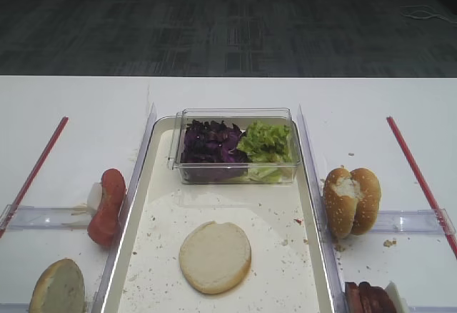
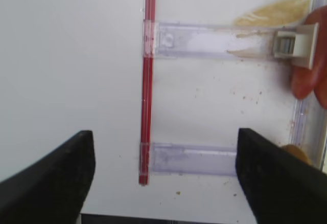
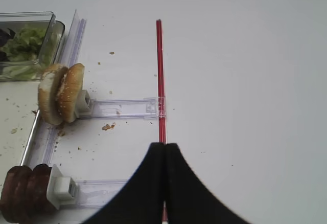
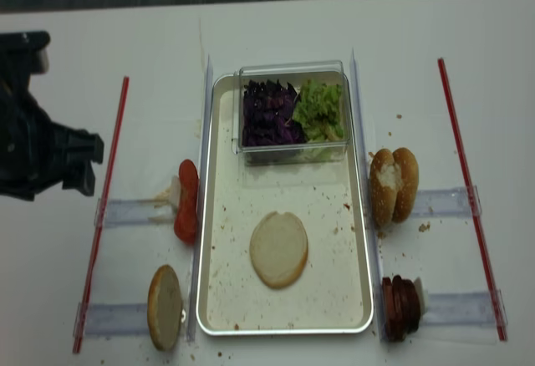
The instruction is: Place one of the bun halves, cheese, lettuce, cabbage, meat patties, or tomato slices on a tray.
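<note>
Bun half lying cut face up on the tray, both arms standing off to the sides.

The round bun half (image 1: 215, 256), pale cream and flat-faced, is resting in the near middle of the crumb-speckled cream tray (image 1: 307, 256), near a clear box of purple cabbage (image 1: 212, 143) and crinkled green lettuce (image 1: 267, 141). The left gripper (image 2: 163, 175) is hovering over the white tabletop (image 1: 71, 98) left of the tray, jaws standing wide and empty, arguably nearer the bun; the right gripper (image 3: 164, 183) is showing its jaws partly open beside a red strip (image 3: 160, 70).
</note>
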### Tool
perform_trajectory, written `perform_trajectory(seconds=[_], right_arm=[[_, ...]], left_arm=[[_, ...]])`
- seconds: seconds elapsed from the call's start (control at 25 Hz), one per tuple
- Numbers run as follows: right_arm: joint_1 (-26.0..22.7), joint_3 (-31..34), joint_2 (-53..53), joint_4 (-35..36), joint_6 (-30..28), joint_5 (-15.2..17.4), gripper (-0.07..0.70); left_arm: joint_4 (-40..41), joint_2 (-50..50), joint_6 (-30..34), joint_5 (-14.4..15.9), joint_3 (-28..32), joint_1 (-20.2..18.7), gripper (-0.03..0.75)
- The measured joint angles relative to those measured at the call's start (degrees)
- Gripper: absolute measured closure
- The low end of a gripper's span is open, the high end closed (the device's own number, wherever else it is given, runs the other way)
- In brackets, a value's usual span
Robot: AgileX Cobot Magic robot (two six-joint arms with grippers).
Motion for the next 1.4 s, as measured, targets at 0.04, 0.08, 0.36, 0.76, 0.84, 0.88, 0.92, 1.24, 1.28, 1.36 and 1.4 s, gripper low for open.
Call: perform_trajectory(seconds=[0.04, 0.08, 0.36, 0.76, 0.84, 0.88, 0.92, 1.24, 1.28, 1.36, 1.4], right_arm=[[0.00, 0.00, 0.00, 0.00, 0.00, 0.00, 0.323], [0.00, 0.00, 0.00, 0.00, 0.00, 0.00, 0.323], [0.00, 0.00, 0.00, 0.00, 0.00, 0.00, 0.323], [0.00, 0.00, 0.00, 0.00, 0.00, 0.00, 0.323], [0.00, 0.00, 0.00, 0.00, 0.00, 0.00, 0.323], [0.00, 0.00, 0.00, 0.00, 0.00, 0.00, 0.323], [0.00, 0.00, 0.00, 0.00, 0.00, 0.00, 0.323], [0.00, 0.00, 0.00, 0.00, 0.00, 0.00, 0.323], [0.00, 0.00, 0.00, 0.00, 0.00, 0.00, 0.323], [0.00, 0.00, 0.00, 0.00, 0.00, 0.00, 0.323], [0.00, 0.00, 0.00, 0.00, 0.00, 0.00, 0.323]], left_arm=[[-0.15, -1.74, 0.22, 0.45, 1.50, 0.00, 0.160], [-0.53, -3.38, 0.46, 0.71, 3.62, 0.00, 0.160], [-3.27, -21.16, 1.28, 3.89, 17.03, 0.00, 0.161], [-3.21, -44.97, 3.49, 3.10, 25.33, 0.00, 0.162], [-3.21, -47.80, 4.22, 2.42, 26.98, 0.00, 0.162], [-3.21, -48.77, 4.67, 2.43, 27.13, 0.00, 0.162], [-3.21, -49.40, 5.03, 2.30, 27.23, 0.09, 0.162], [-4.09, -59.47, 6.69, 2.08, 27.23, 0.13, 0.162], [-4.09, -61.46, 6.84, 2.08, 27.23, 0.13, 0.162], [-4.09, -65.43, 6.84, 2.08, 27.23, 0.13, 0.162], [-4.09, -67.66, 6.84, 2.19, 27.23, 0.13, 0.162]])
